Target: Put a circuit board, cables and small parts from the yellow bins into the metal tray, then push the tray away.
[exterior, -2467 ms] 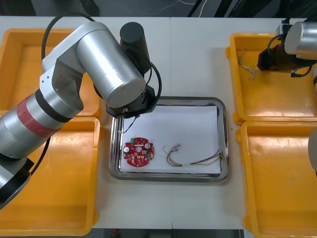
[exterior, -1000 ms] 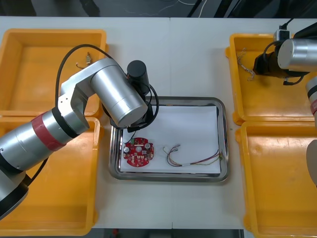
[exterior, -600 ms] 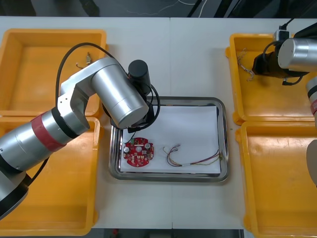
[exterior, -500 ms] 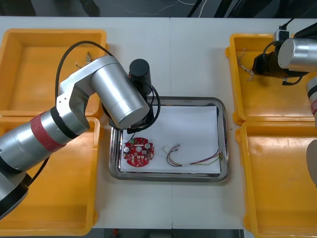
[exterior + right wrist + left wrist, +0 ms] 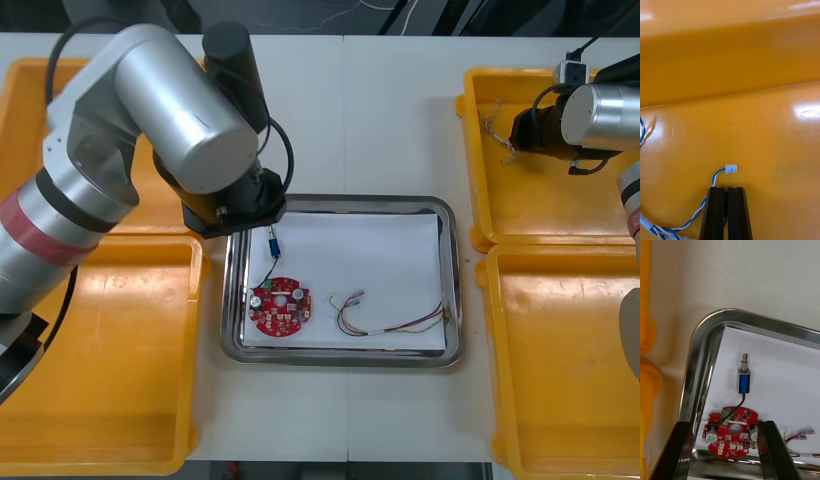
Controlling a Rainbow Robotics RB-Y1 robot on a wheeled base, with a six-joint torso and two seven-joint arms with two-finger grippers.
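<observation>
The metal tray [image 5: 452,280], white inside, holds a round red circuit board [image 5: 281,308], a red and yellow cable [image 5: 390,320] and a small blue metal part [image 5: 272,243] with a black lead. My left arm [image 5: 170,110] hangs over the tray's far left corner. In the left wrist view my left gripper [image 5: 724,423] is open above the board [image 5: 732,431], and the blue part [image 5: 744,379] lies free beyond the fingers. My right gripper [image 5: 517,130] is in the far right bin [image 5: 560,200]. Its fingers [image 5: 738,210] are shut on the twisted blue and white cable [image 5: 731,168].
Yellow bins stand at both sides: far left [image 5: 40,150], near left [image 5: 100,360], near right [image 5: 570,360]. The rest of the twisted cable [image 5: 493,118] lies at the far right bin's left wall. Bare table runs beyond and in front of the tray.
My left arm has drawn back to the left, leaving the blue part in the tray. My right gripper has shut on the twisted cable.
</observation>
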